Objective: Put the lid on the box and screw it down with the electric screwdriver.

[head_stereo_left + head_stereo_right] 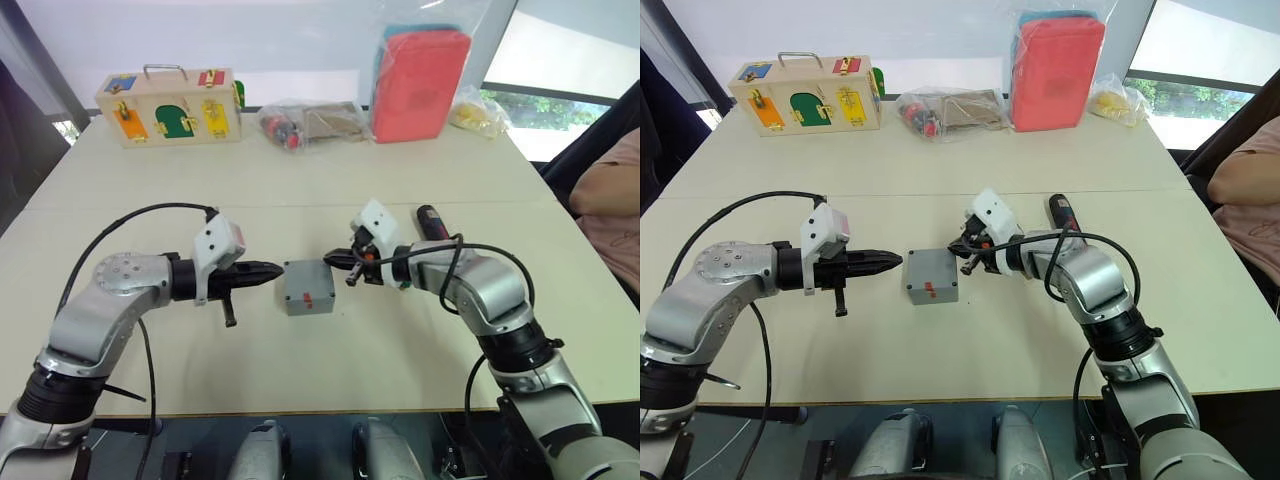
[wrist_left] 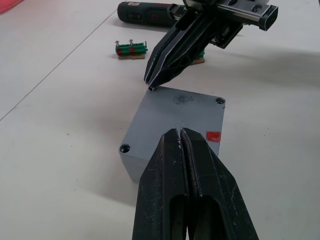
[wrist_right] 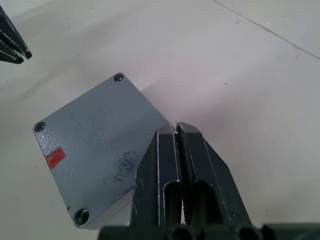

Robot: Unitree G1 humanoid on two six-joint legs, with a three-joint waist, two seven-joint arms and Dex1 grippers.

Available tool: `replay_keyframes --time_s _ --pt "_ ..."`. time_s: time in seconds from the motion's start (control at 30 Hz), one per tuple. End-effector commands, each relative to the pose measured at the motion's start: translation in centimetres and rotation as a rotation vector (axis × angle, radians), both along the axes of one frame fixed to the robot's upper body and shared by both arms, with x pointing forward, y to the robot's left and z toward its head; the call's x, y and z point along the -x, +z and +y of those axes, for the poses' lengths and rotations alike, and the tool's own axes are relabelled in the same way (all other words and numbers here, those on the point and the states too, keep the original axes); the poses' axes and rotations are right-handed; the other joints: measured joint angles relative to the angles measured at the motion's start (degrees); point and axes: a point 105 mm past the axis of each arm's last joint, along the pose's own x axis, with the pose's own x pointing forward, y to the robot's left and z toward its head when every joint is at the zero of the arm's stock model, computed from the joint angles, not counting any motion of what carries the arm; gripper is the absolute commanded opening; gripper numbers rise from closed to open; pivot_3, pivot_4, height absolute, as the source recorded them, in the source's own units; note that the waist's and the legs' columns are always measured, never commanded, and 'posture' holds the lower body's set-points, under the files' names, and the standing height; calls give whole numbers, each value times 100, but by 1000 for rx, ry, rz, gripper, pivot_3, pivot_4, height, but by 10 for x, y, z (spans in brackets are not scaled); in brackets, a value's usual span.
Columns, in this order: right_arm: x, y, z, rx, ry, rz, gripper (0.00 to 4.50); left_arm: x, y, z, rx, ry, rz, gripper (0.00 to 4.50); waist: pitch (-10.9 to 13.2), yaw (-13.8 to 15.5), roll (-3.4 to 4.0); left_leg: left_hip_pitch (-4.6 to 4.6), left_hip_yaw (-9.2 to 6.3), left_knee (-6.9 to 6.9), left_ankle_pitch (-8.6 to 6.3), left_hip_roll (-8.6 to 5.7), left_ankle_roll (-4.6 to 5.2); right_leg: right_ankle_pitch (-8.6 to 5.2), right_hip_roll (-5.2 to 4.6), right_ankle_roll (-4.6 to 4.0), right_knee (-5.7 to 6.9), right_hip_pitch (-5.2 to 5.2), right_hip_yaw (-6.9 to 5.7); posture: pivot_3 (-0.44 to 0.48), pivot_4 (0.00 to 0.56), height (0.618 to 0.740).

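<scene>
Grey square plastic box [image 1: 307, 287] sat near the middle of the pale bench [image 1: 300, 190], its flat grey lid [image 2: 177, 117] already lying on top, with screw recesses at the corners and a small red mark near one edge. The left end effector [image 1: 277, 269] pointed at the box from the robot's left, its two black fingers [image 2: 192, 165] pressed together with nothing between them, the tips just beside the box's left edge. The right end effector [image 1: 331, 260] reached in from the robot's right, its fingers closed on a small screw, the tips hovering over the lid's far right corner; whether they touched it could not be told. The slim black electric screwdriver with its red-and-white label [image 1: 432, 223] lay on the bench behind the right arm, apart from both end effectors. In the left wrist view, small green connector blocks [image 2: 131, 49] lay on the bench between the screwdriver and the box. Along the far edge of the bench stood a wooden box with colourful latches and a metal handle [image 1: 168, 105], a clear plastic bag of small parts [image 1: 312, 123], a red flat case in a transparent bag [image 1: 420, 80] and a bag of yellow items [image 1: 478, 113]. A person's arm [image 1: 607, 190] showed at the right edge.
</scene>
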Motion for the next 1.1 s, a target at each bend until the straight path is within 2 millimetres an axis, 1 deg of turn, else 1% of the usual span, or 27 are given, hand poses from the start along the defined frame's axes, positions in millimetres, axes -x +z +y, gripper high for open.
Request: replay_keyframes --time_s 0.03,0.13,0.17,0.23,0.3,0.33,0.37,0.4,0.47,0.53,0.57,0.6,0.7,0.77,0.8,0.87,0.93,0.97,1.03,1.1 --pt "3 -1 6 -13 30 3 31 4 12 -1 9 -10 -54 0 0 0 0 0 0 0 0 0 0 0 0 0 0 0 0 0 150 730" --pt "2 -5 5 -2 24 10 31 3 12 -2 15 -6 -58 0 0 0 0 0 -1 0 0 0 0 0 0 0 0 0 0 0 150 730" --pt "2 -5 4 -1 26 11 551 3 12 -3 18 -5 -59 0 0 -1 0 0 0 0 0 0 0 0 0 0 0 0 0 0 150 730" --pt "3 -4 3 -2 31 10 1104 2 13 -4 26 -5 -60 0 0 -1 0 0 -1 0 0 0 0 0 0 0 0 0 0 0 150 730" --pt "4 0 2 -11 41 9 2033 2 13 -4 27 -6 -58 0 0 0 0 0 0 0 0 0 0 0 0 0 0 0 0 0 150 730" --pt "5 2 2 -15 44 7 2238 2 13 -4 27 -6 -57 0 0 1 0 0 0 0 0 0 0 0 0 0 0 0 0 0 150 730" --pt "5 4 2 -16 44 2 2589 2 12 -4 27 -7 -57 0 0 1 0 0 0 0 0 0 0 0 0 0 0 0 0 0 150 730" --pt "6 8 0 -16 45 -6 3083 2 13 -4 27 -8 -57 0 0 0 0 0 0 0 0 0 0 0 0 0 0 0 0 0 150 730" --pt "8 15 -4 -16 44 -25 3775 2 14 -4 32 -12 -56 0 1 4 1 0 0 0 0 0 0 0 0 0 0 0 0 0 150 730" --pt "8 28 -14 -8 18 -72 4377 4 16 -7 49 -27 -52 0 3 12 4 -1 -1 0 0 0 0 0 0 0 0 0 0 0 150 730" --pt "6 36 -23 3 -20 -104 4490 6 17 -9 56 -46 -49 0 4 16 4 -3 -1 0 0 -1 0 0 -1 0 -1 -1 0 0 150 730" --pt "5 43 -32 11 -49 -122 4490 8 17 -12 58 -66 -47 0 4 18 3 -4 -2 0 0 -1 0 0 -2 0 -1 -1 0 0 150 730" --pt "3 60 -69 69 -153 -121 4490 11 18 -18 53 -117 -61 0 6 24 2 -8 -2 1 0 -4 0 0 -6 0 -3 -1 0 0 150 730" --pt "2 64 -91 124 -214 -111 4490 12 19 -22 56 -133 -71 0 7 17 3 -8 -1 2 0 -6 0 0 -8 0 -5 -1 0 0 150 730" --pt "-1 65 -106 167 -272 -85 4490 11 20 -24 60 -141 -79 0 8 17 3 -8 -1 2 0 -6 0 0 -8 -1 -6 -2 0 0 150 730" --pt "-4 65 -129 228 -355 -11 4490 10 22 -28 73 -155 -93 0 10 15 1 -8 -1 2 0 -5 0 -1 -6 -2 -6 -2 -1 0 150 730" --pt "-5 65 -139 249 -398 57 4490 10 24 -29 81 -164 -100 0 12 -16 5 -8 2 1 0 -5 0 -2 -4 -5 -7 -3 1 0 150 730" --pt "-5 64 -146 254 -413 80 4490 10 23 -34 84 -170 -103 0 12 -25 4 -8 4 1 0 -4 0 -2 -3 -4 -6 -5 2 0 150 730" --pt "-13 57 -153 246 -503 225 4490 12 25 -36 88 -202 -112 0 15 -36 4 -8 3 0 0 -2 1 -1 4 -3 -6 -7 2 0 150 730" --pt "-21 50 -151 268 -536 339 4490 17 31 -40 102 -252 -121 0 17 -41 6 -10 10 0 0 -2 1 1 8 -6 -5 -13 4 0 150 730"
